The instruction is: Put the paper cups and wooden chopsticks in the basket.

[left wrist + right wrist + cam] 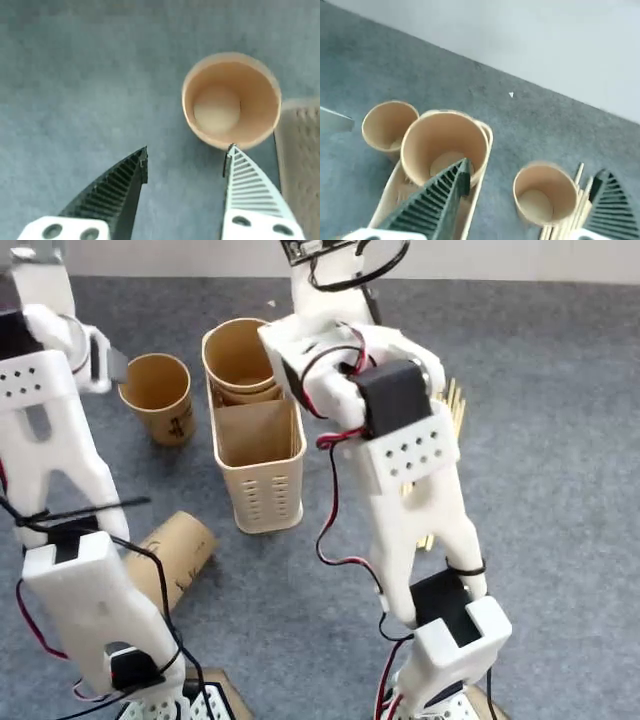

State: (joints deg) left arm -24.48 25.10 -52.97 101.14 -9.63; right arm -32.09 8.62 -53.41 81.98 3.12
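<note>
An upright paper cup [157, 395] [230, 102] stands left of the cream basket [262, 480]. My left gripper [188, 150] [106, 360] hovers open just beside it, one fingertip near its rim. Stacked cups [240, 355] [445, 142] sit in the basket's far end. Another cup [170, 555] lies on its side near the left arm. In the right wrist view a further cup [545, 192] stands against the wooden chopsticks [570, 220] [456, 405]. My right gripper [534, 170] is open above it, holding nothing.
The basket's near compartment [255, 430] holds nothing. The right arm's body [400, 430] covers most of the chopsticks in the high view. Grey carpet stretches free to the right [560, 440]. A pale wall edge [545, 45] runs along the far side.
</note>
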